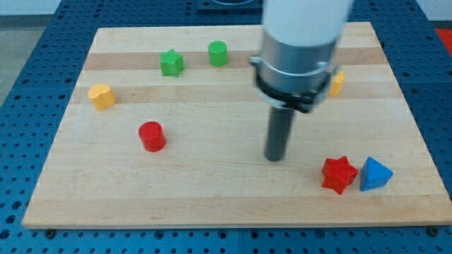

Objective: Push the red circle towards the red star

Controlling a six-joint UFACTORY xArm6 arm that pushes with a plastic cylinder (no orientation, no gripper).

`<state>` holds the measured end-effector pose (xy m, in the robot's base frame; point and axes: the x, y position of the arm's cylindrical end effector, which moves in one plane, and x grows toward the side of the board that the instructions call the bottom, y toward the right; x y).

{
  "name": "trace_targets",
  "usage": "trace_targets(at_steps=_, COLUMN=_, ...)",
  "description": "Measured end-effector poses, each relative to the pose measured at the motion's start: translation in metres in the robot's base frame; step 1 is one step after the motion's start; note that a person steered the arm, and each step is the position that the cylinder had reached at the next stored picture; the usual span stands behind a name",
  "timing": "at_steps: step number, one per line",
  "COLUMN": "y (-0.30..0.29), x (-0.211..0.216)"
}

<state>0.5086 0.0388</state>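
In the camera view the end effector is a plain dark rod under a grey collar and a white arm body; it has no jaws, so it neither opens nor clenches, and it grasps nothing. My tip rests at the tabletop's surface on bare wood, touching no block. Taking the red star as the landmark, the tip is near it on the view's left and slightly higher in the view, with a clear gap between them.

The tabletop is a pale wooden board made of glued strips, and it lies on a blue perforated plate that shows around its edges.

The red circle is a short, upright red cylinder with a flat round top. It stands well apart from the red star, far toward the view's left and a little higher. The tip lies between the two, much closer to the star.

Just beside the red star, on its right and almost touching it, is a blue triangle block. Above the star, partly hidden behind the arm's collar, sits a yellow block whose shape I cannot tell. Far to the star's upper left are a green circle, a green star, and farthest left a yellow block, rounded.
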Motion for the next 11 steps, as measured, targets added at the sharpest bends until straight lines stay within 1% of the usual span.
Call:
trace_targets(at_steps=1, y=-0.040, x=-0.055)
trace_targets(at_steps=2, y=-0.119, x=-0.070)
trace_targets(at_steps=3, y=-0.213, x=-0.065)
trace_targets(at_steps=4, y=-0.230, x=-0.039)
trace_targets(at_steps=5, y=-0.172, x=-0.017)
trace_targets(at_steps=6, y=-0.097, x=-0.008)
trace_targets(at_steps=7, y=-0.085, x=-0.008)
trace_targets(at_steps=8, y=-0.094, x=-0.011)
trace_targets(at_steps=9, y=-0.075, x=-0.011)
trace_targets(at_steps=10, y=-0.037, x=0.001)
trace_targets(at_steps=11, y=-0.032, x=-0.011)
